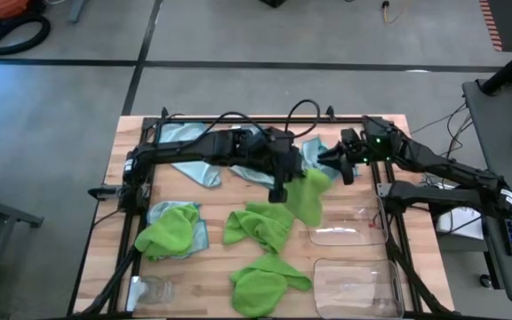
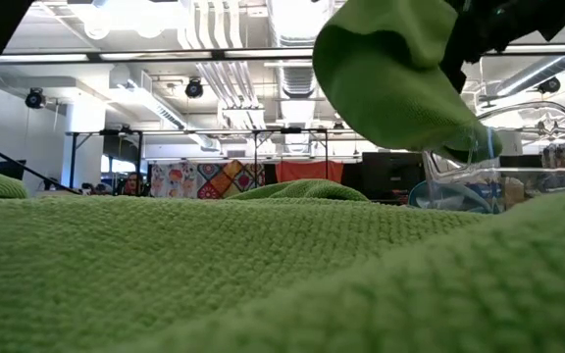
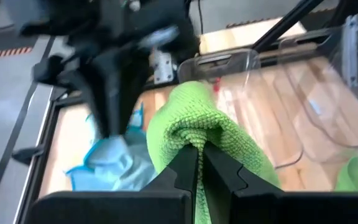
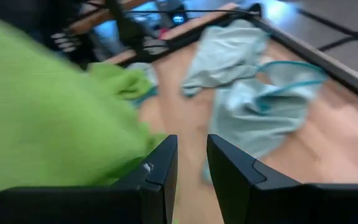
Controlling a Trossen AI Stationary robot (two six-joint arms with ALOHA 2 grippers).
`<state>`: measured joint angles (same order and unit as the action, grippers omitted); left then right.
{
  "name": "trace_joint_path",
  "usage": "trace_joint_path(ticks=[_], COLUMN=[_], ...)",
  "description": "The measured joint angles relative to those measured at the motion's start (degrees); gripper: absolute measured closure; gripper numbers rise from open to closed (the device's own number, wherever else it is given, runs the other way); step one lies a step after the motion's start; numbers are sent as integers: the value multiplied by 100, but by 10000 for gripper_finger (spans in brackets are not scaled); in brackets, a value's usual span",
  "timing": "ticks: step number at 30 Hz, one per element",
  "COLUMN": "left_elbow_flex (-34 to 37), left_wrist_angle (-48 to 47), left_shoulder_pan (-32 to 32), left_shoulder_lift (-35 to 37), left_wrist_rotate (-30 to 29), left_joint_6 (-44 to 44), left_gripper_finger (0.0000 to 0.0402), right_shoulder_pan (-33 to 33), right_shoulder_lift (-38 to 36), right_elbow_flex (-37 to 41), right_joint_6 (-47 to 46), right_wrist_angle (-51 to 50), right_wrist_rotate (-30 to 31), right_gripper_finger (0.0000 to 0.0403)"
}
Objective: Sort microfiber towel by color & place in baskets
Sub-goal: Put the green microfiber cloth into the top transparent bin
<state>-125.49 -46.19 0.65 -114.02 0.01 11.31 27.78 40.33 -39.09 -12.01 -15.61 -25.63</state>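
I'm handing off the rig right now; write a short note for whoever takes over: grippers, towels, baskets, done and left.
Left gripper: jaws shut on a green towel, lifted above the table centre, near the baskets.
Right gripper: jaws apart, nothing between them, near the table's far edge, beside the lifted towel.
Towels: three more green ones in a loose group across the near half of the table; blue towels at the far side, one partly under the left-hand green towel.
Baskets: two clear bins at the right; no towel seen in either.
Done: one green towel picked up.
Left: drop it in a basket, then sort all the others.
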Motion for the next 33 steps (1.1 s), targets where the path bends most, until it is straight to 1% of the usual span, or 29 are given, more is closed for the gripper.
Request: trace_joint_path(ticks=[5, 11, 17, 19, 23, 27, 31, 33], left_elbow_flex=[4, 29, 220, 306, 425, 426, 426, 426], left_wrist_angle=[-73, -42, -8, 65, 62, 85, 93, 93], left_shoulder_pan=[141, 271, 312, 312, 316, 323, 325, 332], left_shoulder_lift=[0, -2, -4, -4, -7, -7, -7, -7], left_wrist_rotate=[-11, -9, -4, 5, 11, 11, 16, 16], left_joint_6=[-42, -44, -44, -44, -44, -44, -42, -37], left_gripper_finger=[401, 401, 401, 401, 401, 401, 401, 401], right_shoulder_pan=[-433, -880, -1006, -1006, -1002, -1002, -1000, -994], right_shoulder_lift=[-103, -81, -83, -80, -60, 40, 234, 344], right_elbow_flex=[0, 0, 2, -3, -54, -196, -402, -496], right_joint_6=[-84, -166, -153, -133, -62, 70, 70, 133], right_wrist_angle=[56, 366, 813, 793, 729, 748, 732, 686], right_wrist_rotate=[5, 11, 36, 296, 1129, 1595, 1909, 2282], right_gripper_finger=[321, 321, 320, 313, 290, 263, 238, 229])
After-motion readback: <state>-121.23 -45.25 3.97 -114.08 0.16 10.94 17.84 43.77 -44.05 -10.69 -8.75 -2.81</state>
